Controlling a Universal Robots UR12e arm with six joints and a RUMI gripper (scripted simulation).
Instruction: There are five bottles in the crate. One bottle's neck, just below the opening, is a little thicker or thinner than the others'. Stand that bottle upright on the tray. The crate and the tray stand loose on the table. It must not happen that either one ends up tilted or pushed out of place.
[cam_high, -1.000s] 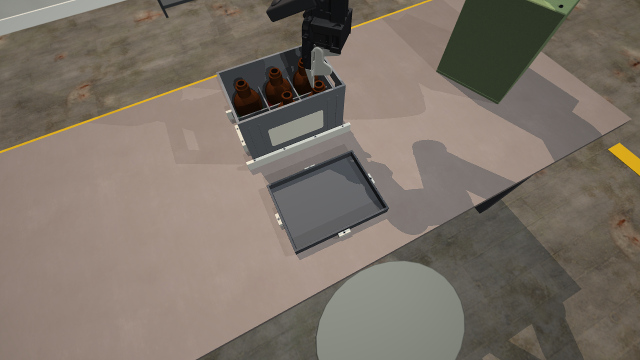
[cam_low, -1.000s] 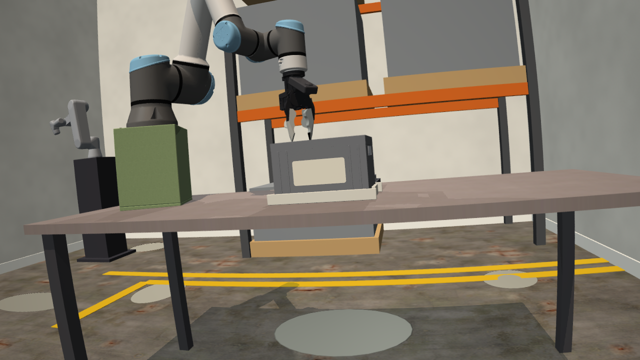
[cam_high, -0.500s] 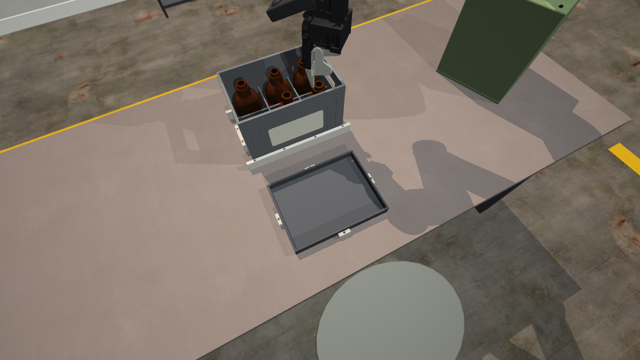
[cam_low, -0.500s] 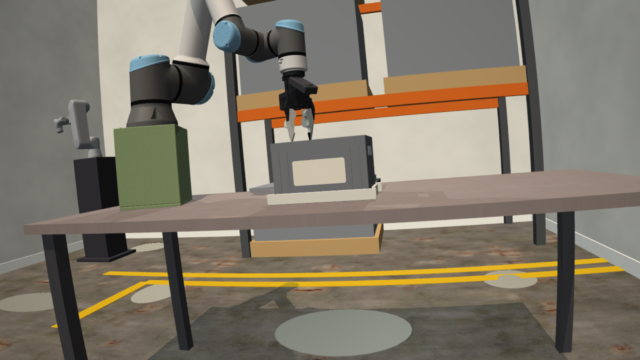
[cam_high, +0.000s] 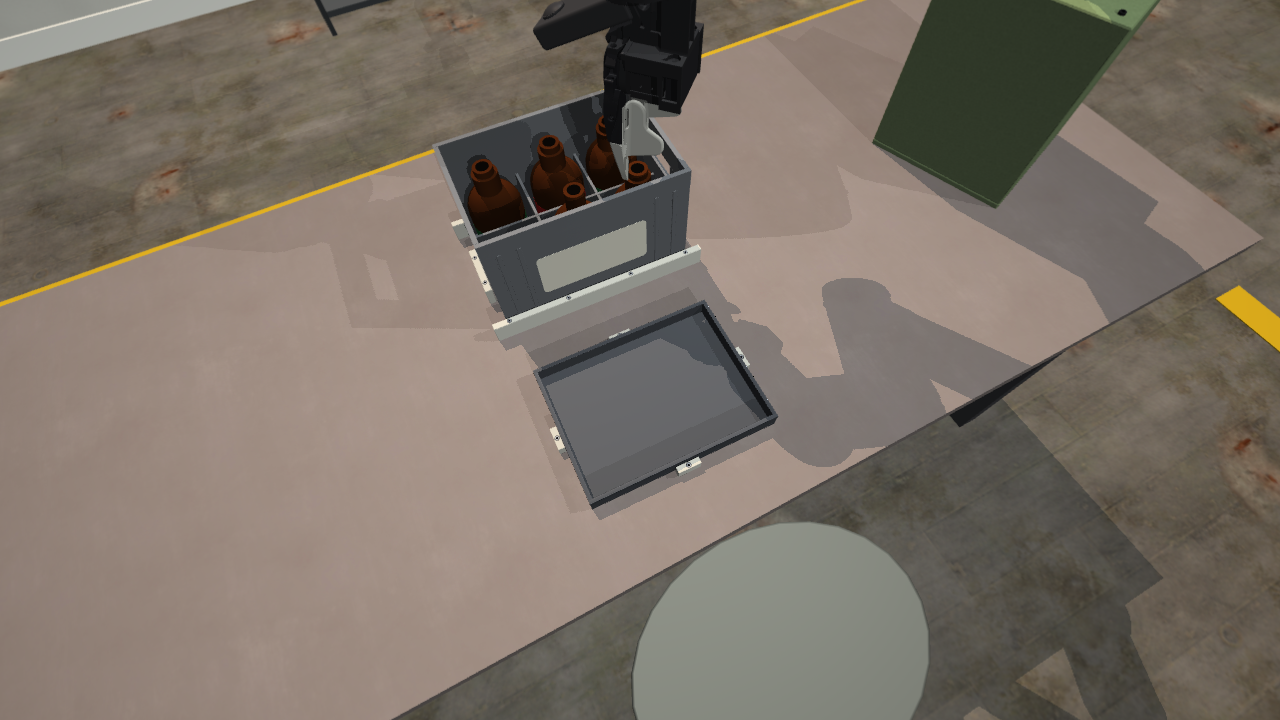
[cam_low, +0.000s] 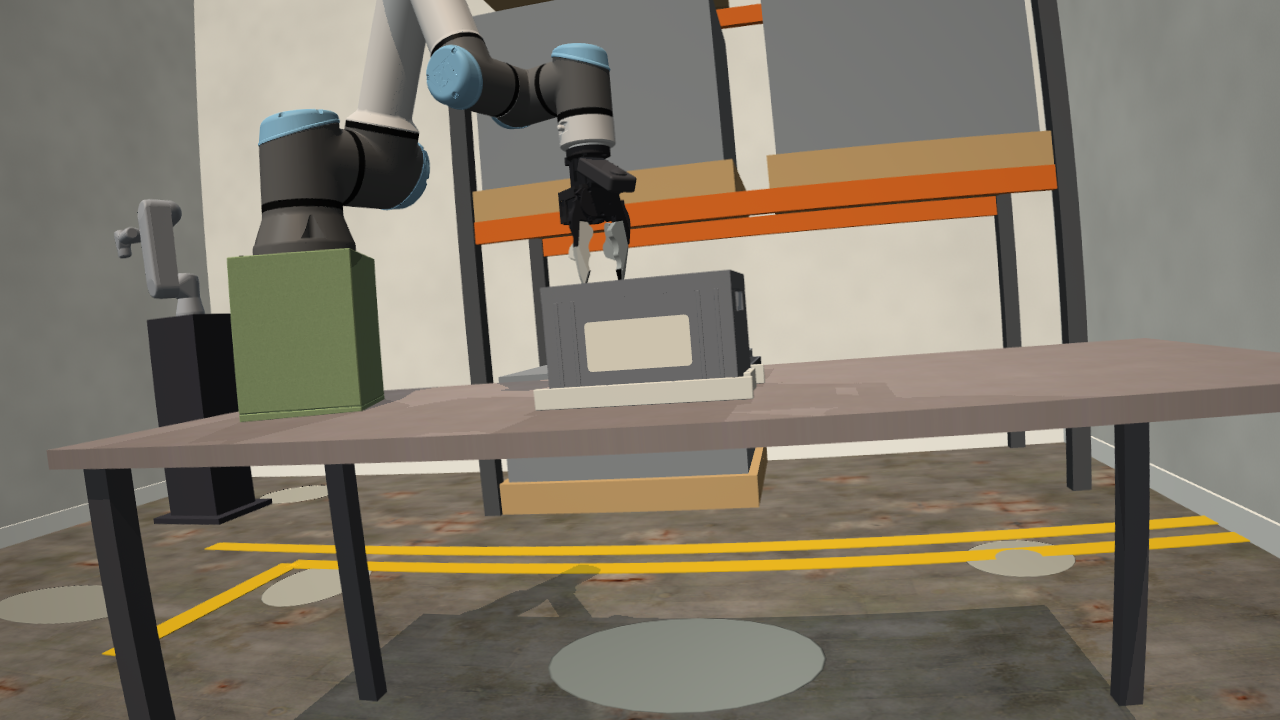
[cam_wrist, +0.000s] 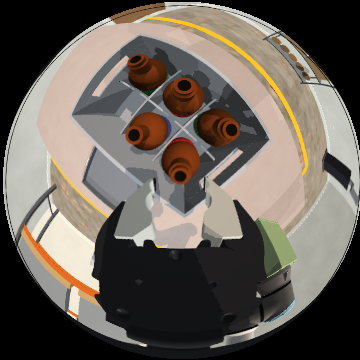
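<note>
A grey crate (cam_high: 572, 210) stands at the back of the table with five brown bottles upright in its cells. In the wrist view the bottles stand at the far left (cam_wrist: 145, 70), far middle (cam_wrist: 184, 92), left (cam_wrist: 145, 131), right (cam_wrist: 220, 127) and nearest (cam_wrist: 180, 160). I cannot tell the neck widths apart. My gripper (cam_high: 637, 134) hovers just above the crate's right end, over the nearest bottle. Its fingers stand partly open with nothing between them. The grey tray (cam_high: 653, 398) lies empty in front of the crate.
White rails (cam_high: 595, 295) lie along the crate's front and left side. The green block (cam_high: 993, 80) that carries the arm stands at the table's back right. A shelf rack (cam_low: 760, 197) stands behind the table.
</note>
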